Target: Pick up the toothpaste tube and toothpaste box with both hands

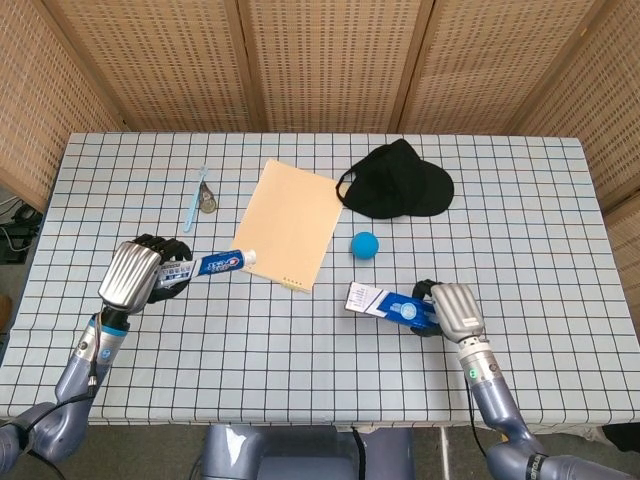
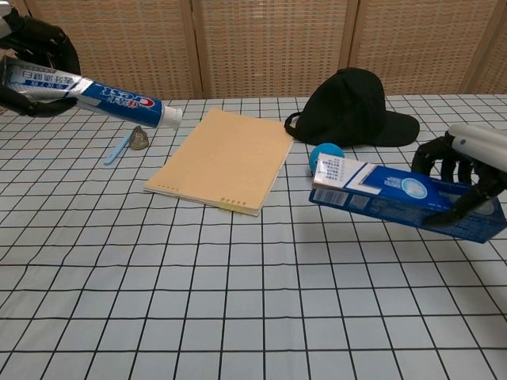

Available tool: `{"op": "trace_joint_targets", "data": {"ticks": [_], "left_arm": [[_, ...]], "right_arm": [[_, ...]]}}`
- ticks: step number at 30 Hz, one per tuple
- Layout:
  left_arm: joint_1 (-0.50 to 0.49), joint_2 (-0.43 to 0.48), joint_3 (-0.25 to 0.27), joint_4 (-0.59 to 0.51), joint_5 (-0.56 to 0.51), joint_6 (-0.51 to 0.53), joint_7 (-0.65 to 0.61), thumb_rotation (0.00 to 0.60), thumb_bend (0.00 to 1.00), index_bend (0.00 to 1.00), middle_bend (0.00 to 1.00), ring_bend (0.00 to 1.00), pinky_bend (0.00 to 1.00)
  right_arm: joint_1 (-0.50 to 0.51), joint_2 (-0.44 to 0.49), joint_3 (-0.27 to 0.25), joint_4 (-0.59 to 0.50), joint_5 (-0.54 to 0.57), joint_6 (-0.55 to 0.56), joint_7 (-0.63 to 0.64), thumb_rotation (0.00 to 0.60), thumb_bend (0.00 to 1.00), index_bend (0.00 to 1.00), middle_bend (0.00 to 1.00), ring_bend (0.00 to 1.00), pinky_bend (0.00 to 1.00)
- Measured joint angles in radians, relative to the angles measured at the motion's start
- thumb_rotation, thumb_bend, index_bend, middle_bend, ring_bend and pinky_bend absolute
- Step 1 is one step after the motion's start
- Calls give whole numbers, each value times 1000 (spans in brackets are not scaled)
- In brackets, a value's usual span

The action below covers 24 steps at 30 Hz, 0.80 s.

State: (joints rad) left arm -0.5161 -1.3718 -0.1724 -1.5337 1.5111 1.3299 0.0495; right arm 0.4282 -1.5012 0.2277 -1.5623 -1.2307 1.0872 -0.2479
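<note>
Bench (image 1: 560, 210) was covered by a white cloth with a dark grid, filling most of the head view. On it: tan notebook (image 1: 284, 224) just left of frame centre, lying at a slight angle; black cap (image 1: 397, 181) to its upper right, touching or nearly touching the notebook's top corner; blue ball (image 1: 365, 245) just below the cap, apart from the notebook. In the upper left, a light blue toothbrush (image 1: 194, 201) lay with a small grey-brown object (image 1: 207, 205) right beside it, can't tell what it was.
</note>
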Motion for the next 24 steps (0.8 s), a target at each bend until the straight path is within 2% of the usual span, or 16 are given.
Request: {"op": "trace_joint_targets", "data": {"ticks": [5, 12, 17, 24], "left_arm": [[-30, 33, -34, -55, -31, -46, 1, 600, 594, 888, 598, 556, 509], [-85, 108, -101, -159, -99, -130, -9, 600, 594, 888, 598, 556, 509], [-131, 173, -161, -222, -159, -196, -39, 600, 593, 888, 598, 556, 509], [-188, 248, -212, -283, -258, -322, -98, 600, 593, 888, 598, 556, 509]], "right_arm": [[43, 49, 59, -59, 56, -25, -8, 600, 157, 698, 557, 600, 635], [100, 71, 116, -99, 149, -73, -14, 600, 157, 698, 557, 601, 635], [150, 100, 165, -116, 208, -124, 27, 600, 157, 698, 557, 601, 635], [181, 138, 199, -127, 252, -187, 121, 600, 157, 698, 557, 602, 634]]}}
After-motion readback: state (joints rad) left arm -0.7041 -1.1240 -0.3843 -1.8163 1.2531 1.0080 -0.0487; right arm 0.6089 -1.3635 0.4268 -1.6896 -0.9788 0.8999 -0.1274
